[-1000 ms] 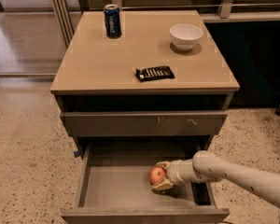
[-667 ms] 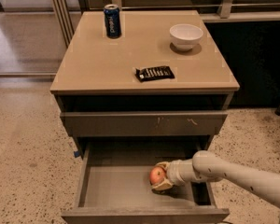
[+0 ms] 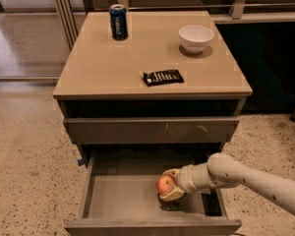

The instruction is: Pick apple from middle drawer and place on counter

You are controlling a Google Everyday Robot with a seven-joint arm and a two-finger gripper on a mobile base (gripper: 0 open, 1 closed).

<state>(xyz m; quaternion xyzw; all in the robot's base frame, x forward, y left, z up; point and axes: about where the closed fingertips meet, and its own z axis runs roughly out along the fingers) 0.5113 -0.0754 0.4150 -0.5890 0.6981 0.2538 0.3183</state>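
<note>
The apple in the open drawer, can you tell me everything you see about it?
The apple is small, round and red-orange with a paler yellowish patch, and it looks smooth and whole. It is low inside the open middle drawer, toward the right of the grey floor. The gripper reaches in from the right, with its pale jaws closed against the apple on two sides. No other thing touches it.

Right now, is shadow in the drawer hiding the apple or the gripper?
Camera view: no; the apple shows bright, held by the gripper low in the middle drawer; a dark shadow sits beneath them on the drawer floor, and the drawer's back is in deep shade; the counter is evenly lit, without harsh glare.
</note>
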